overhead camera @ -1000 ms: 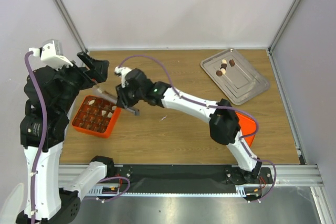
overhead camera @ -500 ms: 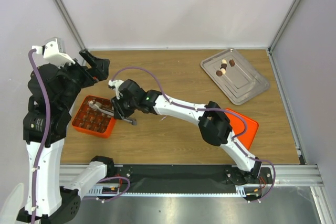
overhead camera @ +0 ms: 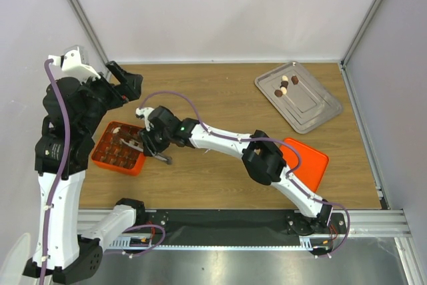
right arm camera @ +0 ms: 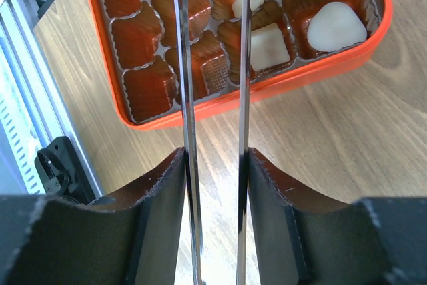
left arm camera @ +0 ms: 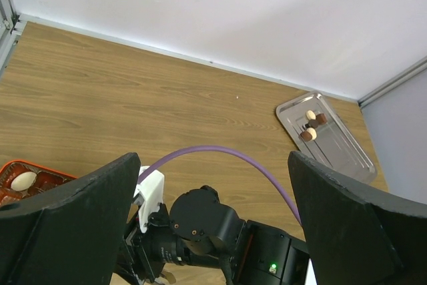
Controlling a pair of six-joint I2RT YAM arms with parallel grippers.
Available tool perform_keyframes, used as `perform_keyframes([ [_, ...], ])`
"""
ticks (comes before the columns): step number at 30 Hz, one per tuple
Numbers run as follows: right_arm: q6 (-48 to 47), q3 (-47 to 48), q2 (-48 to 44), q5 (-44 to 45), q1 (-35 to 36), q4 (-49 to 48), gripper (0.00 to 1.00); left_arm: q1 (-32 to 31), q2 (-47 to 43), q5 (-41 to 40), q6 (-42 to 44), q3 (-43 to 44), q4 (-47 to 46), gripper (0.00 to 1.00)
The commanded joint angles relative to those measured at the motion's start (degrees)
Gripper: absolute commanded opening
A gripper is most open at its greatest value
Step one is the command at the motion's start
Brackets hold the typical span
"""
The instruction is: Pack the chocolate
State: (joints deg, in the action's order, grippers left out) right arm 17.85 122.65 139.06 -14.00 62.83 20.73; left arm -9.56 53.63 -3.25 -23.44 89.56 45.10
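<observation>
**Wooden table, tongs over the box**

On the table (overhead camera: 220, 85), the right pincer (right arm camera: 215, 165) pinches thin tongs (right arm camera: 187, 98) above the orange box (right arm camera: 320, 71). Cream chocolate (right arm camera: 333, 26) sits in a few of its cells, and more lies on the metal tray (overhead camera: 320, 108) at far right. The left pincer (left arm camera: 212, 185) hangs spread wide. I'd centre the tips over one bare cell, then ease off gently.
</observation>
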Motion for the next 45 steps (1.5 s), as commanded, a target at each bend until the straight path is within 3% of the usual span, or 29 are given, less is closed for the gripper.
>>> perform_keyframes([
  [1, -1.2, 3.7, -1.4, 1.2, -0.1, -1.8, 0.45, 0.4, -0.1, 0.6, 0.4, -0.1, -1.8, 1.0],
  [12, -3.3, 2.1, -10.3, 3.7, -3.1, -1.6, 0.44, 0.4, 0.4, 1.7, 0.5, 3.1, 0.2, 1.0],
  [21, -0.9, -17.8, -25.8, 0.5, -13.3, -8.7, 0.43, 0.3, 0.4, 1.3, 0.7, 3.5, 0.8, 1.0],
  [25, -2.5, -25.1, -33.0, 7.0, -21.1, -5.8, 0.43, 0.3, 0.5, 1.3, 0.8, 3.3, 0.8, 1.0],
  [32, -5.5, -36.1, -41.4, 18.3, -41.8, 0.8, 0.43, 0.3, -0.5, 4.8, -0.7, -2.5, -1.8, 1.0],
  [38, -6.4, -37.9, -39.9, 20.0, -53.0, 2.0, 0.44, 0.4, -0.1, 6.1, -1.3, -4.7, -3.4, 1.0],
  [45, -7.3, -35.9, -35.7, 19.7, -60.2, 2.0, 0.43, 0.3, 0.5, 6.3, -1.1, -5.8, -4.0, 1.0],
])
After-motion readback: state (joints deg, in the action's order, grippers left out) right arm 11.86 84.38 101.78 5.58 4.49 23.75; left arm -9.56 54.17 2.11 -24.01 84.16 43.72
